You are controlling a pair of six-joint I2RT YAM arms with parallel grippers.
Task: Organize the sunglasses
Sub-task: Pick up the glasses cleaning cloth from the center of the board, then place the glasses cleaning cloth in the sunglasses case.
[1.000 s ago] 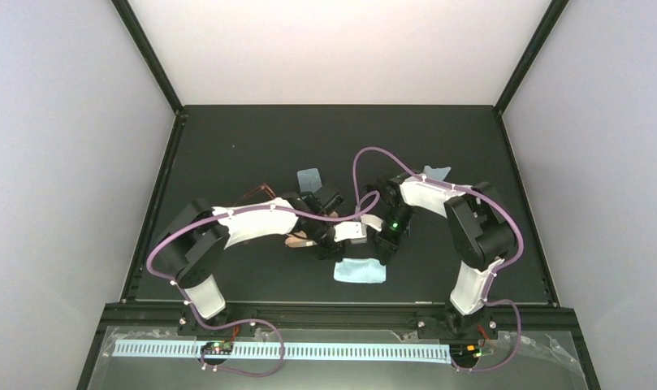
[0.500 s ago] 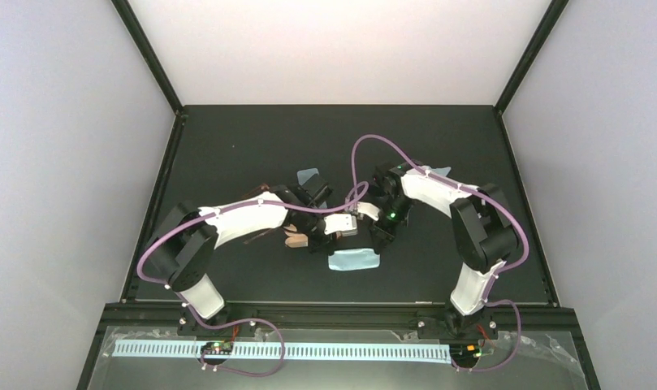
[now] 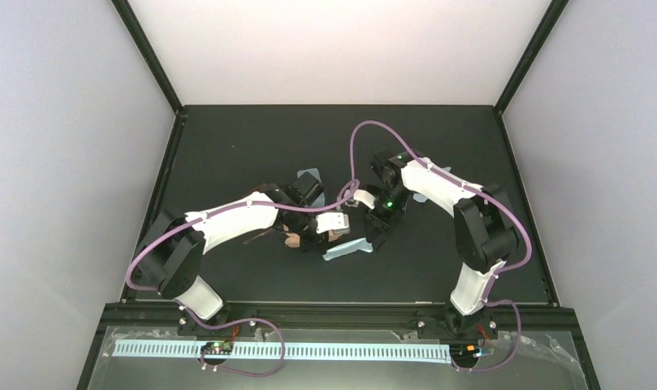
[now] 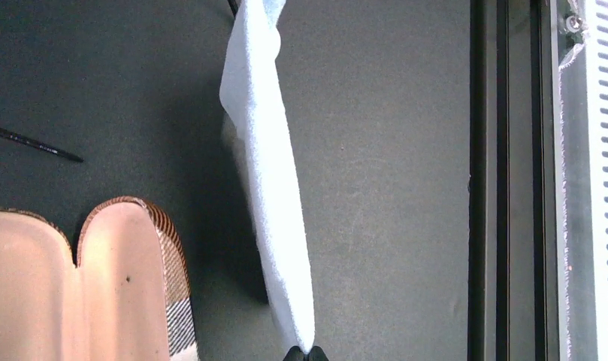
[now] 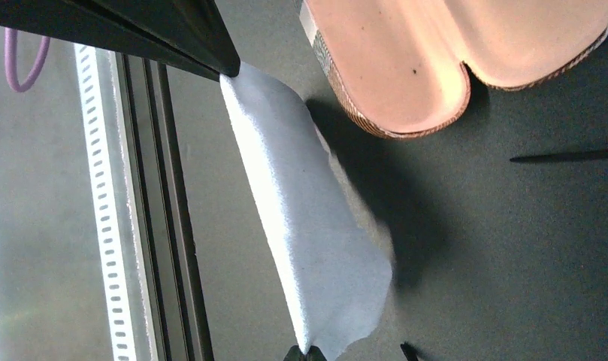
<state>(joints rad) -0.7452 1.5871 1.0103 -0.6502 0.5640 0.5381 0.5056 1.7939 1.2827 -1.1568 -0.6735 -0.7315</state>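
The left gripper (image 4: 304,354) and right gripper (image 5: 304,352) pinch the cloth (image 4: 263,173); sunglasses (image 4: 31,143) show only a thin dark arm.

White left arm (image 3: 231,221) and white right arm (image 3: 443,185) both bend inward; black left gripper (image 4: 304,353) and black right gripper (image 5: 304,352) sit pretty close together, both pinched tight.
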